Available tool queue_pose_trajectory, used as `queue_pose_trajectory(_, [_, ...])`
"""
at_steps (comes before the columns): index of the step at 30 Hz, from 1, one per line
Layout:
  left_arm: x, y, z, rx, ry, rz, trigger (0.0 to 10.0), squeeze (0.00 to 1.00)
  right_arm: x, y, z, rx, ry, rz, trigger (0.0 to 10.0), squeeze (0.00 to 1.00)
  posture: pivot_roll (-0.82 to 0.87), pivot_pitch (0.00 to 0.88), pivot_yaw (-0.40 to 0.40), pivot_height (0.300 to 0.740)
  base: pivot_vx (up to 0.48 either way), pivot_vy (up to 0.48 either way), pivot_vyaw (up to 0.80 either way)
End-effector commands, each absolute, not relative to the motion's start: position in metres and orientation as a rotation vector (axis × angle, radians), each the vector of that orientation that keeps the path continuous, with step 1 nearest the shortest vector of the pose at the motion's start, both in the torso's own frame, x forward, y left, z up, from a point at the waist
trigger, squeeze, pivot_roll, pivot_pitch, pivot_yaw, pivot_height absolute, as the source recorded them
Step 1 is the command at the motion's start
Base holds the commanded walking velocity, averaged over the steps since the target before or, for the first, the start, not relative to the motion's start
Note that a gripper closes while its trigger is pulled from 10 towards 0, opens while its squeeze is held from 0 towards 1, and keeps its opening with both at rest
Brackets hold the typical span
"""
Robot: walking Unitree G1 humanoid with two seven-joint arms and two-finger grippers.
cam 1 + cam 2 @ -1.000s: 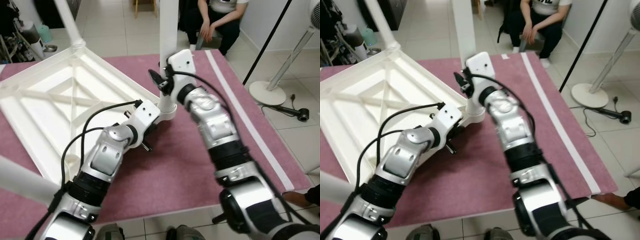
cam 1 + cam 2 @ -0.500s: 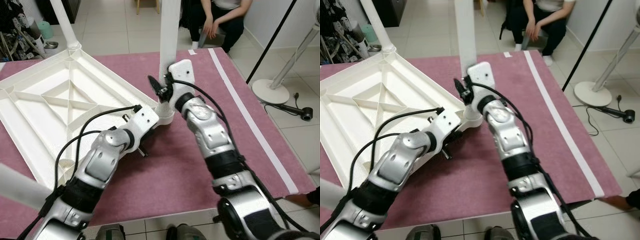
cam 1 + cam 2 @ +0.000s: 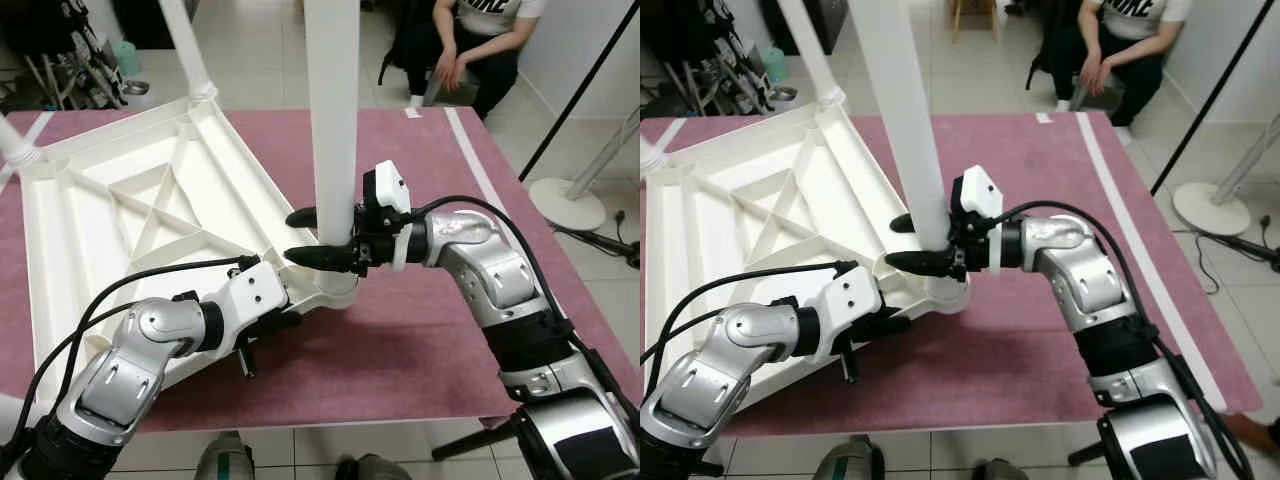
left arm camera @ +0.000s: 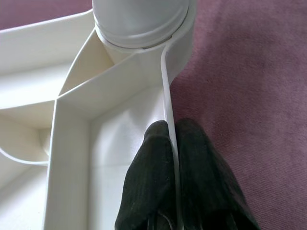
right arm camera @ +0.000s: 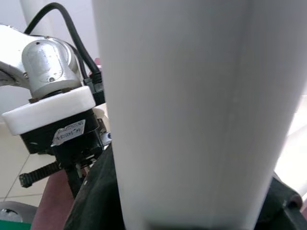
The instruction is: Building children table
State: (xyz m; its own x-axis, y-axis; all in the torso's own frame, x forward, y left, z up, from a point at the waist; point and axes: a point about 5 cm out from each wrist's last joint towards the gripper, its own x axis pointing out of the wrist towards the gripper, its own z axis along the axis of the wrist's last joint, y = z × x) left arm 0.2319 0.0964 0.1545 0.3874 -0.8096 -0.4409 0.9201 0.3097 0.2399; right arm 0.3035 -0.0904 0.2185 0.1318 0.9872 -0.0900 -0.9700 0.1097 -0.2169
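While the left gripper (image 4: 169, 143) pinches the upturned tabletop's (image 3: 110, 215) thin rim just below the corner socket, the right gripper (image 3: 303, 236) clasps the upright leg (image 3: 332, 120), whose top is cut off.

White table leg (image 5: 184, 110): upright, close to lens, held between right gripper's black fingers (image 5: 96, 199). Beyond it: left arm's silver wrist (image 5: 48, 67) with white housing, black cable (image 5: 72, 28), maroon mat (image 5: 55, 201).
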Motion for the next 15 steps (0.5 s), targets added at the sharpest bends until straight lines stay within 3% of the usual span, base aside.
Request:
queue_pose_trajectory(1, [0.235, 0.081, 0.186, 0.546, 0.031, -1.151, 0.0, 0.0, 0.31, -0.079, 0.217, -0.224, -0.086, 1.401, 0.0, 0.0, 0.13, 0.0, -0.005, 0.74, 0.0, 0.0, 0.0])
queue_pose_trajectory(4, [0.245, 0.078, 0.187, 0.553, 0.031, -1.083, 0.0, 0.0, 0.321, -0.077, 0.212, -0.249, -0.067, 1.261, 0.0, 0.0, 0.13, 0.0, -0.005, 0.74, 0.0, 0.0, 0.0])
queue_pose_trajectory(7, [0.268, 0.068, 0.193, 0.52, 0.033, -0.931, 0.0, 0.0, 0.343, -0.08, 0.2, -0.314, -0.023, 0.917, 0.0, 0.0, 0.12, 0.0, 0.001, 0.74, 0.0, 0.0, 0.0])
queue_pose_trajectory(13, [0.285, 0.057, 0.201, 0.512, 0.025, -0.85, 0.0, 0.0, 0.359, -0.089, 0.193, -0.341, 0.009, 0.605, 0.0, 0.0, 0.12, 0.0, 0.009, 0.74, 0.0, 0.0, 0.0])
queue_pose_trajectory(14, [0.301, 0.044, 0.208, 0.541, 0.012, -0.776, 0.0, 0.0, 0.367, -0.103, 0.185, -0.332, 0.019, 0.279, 0.0, 0.0, 0.11, 0.0, 0.018, 0.74, 0.0, 0.0, 0.0])
queue_pose_trajectory(15, [0.301, 0.044, 0.208, 0.541, 0.012, -0.776, 0.0, 0.0, 0.367, -0.103, 0.185, -0.332, 0.019, 0.279, 0.0, 0.0, 0.11, 0.0, 0.018, 0.74, 0.0, 0.0, 0.0])
